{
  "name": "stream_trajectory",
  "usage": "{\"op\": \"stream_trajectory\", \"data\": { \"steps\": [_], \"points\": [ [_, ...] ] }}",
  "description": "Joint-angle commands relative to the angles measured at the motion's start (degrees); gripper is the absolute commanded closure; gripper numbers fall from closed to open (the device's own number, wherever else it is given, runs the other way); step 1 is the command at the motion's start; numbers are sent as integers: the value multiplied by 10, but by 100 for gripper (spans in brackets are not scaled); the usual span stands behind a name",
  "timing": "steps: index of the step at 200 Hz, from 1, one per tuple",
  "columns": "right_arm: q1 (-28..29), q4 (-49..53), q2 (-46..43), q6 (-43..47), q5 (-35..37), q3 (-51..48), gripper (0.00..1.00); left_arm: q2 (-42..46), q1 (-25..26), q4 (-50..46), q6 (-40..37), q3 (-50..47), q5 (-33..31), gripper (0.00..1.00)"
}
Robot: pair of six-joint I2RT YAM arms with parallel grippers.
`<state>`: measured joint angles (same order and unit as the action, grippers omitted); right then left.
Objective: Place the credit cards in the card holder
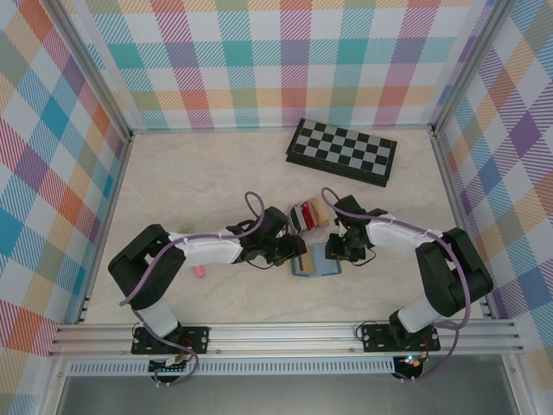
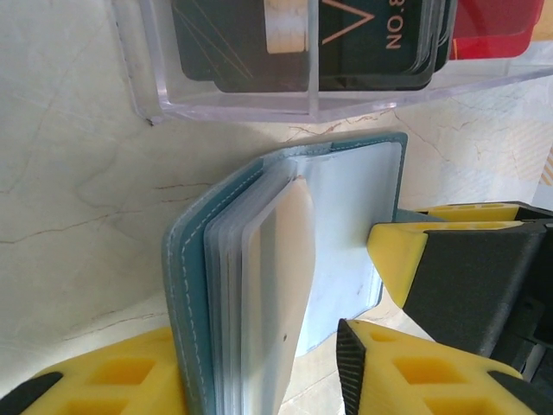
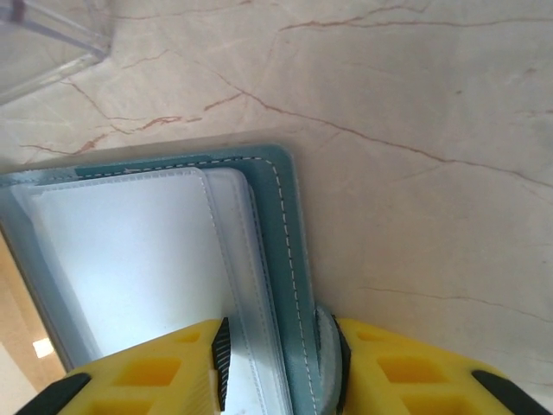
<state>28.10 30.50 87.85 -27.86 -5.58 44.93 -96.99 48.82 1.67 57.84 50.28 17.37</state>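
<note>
Two right fingers [image 3: 147, 380] clamp the card holder [image 3: 130, 259] beside a clear tray [image 2: 233, 111]; left fingers [image 2: 112, 376] unclear.

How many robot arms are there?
2. The left arm reaches from the left side toward the card holder. The right arm reaches toward it from the right side. No others seem hidden.

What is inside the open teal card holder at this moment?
Inside the card holder are clear plastic sleeves, fanned out; the front one holds a tan card. The sleeves behind it overlap, so any card deeper inside is hidden.
</note>
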Motion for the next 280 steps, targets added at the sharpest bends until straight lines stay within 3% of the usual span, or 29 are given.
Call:
{"op": "stream_trajectory", "data": {
  "steps": [1, 46, 114, 177, 215, 251, 280],
  "points": [
    [4, -32, -4, -9, -61, -15, 64, 19, -3, 7, -7, 14, 25, 56],
    [4, -59, -26, -26, -119, -31, 63, -1, 9, -36, -46, 74, 41, 52],
    [-9, 43, -78, -33, 20, -19, 56, -72, 21, -53, -54, 116, 52, 50],
    [-16, 83, -115, -12, 30, -2, 62, -82, 25, -49, -52, 122, 50, 50],
    [-16, 82, -109, -2, 21, 8, 74, -79, 25, -57, -58, 122, 48, 50],
    [-16, 80, -115, 1, 19, 11, 76, -76, 25, -64, -63, 121, 45, 50],
    [-17, 89, -103, 7, 22, 17, 84, -75, 26, -64, -63, 120, 44, 50]
  ]
}}
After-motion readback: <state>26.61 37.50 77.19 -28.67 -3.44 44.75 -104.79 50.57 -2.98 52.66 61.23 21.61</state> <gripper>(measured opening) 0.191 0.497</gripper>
